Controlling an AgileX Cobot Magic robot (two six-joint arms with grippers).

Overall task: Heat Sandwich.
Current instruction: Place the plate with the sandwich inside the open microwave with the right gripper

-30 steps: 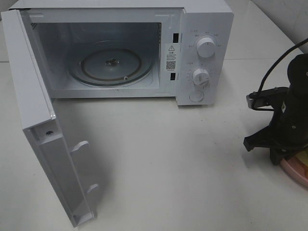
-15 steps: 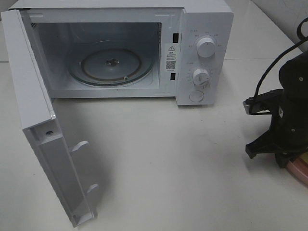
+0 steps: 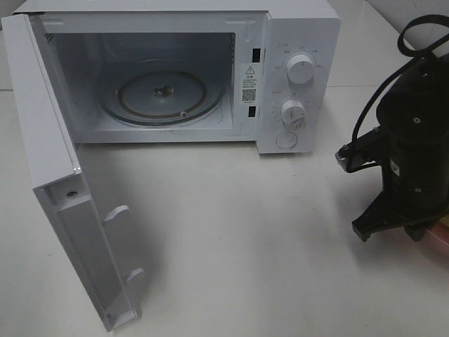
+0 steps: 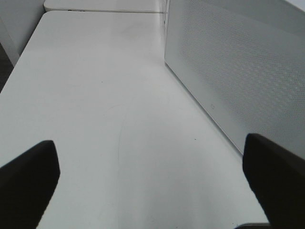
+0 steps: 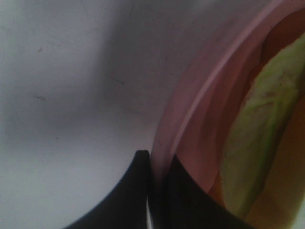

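Sandwich [image 5: 257, 138]: on pink plate [image 5: 190, 105], just beside right fingers [image 5: 128, 195] | those seemingly pinched on plate rim | left fingers [image 4: 28, 181] wide

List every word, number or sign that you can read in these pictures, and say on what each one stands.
No word or number can be read.
Sticker on the microwave front: a warning triangle and a square code; its print is too small.
Marks around the upper knob and the lower knob: too small to read.
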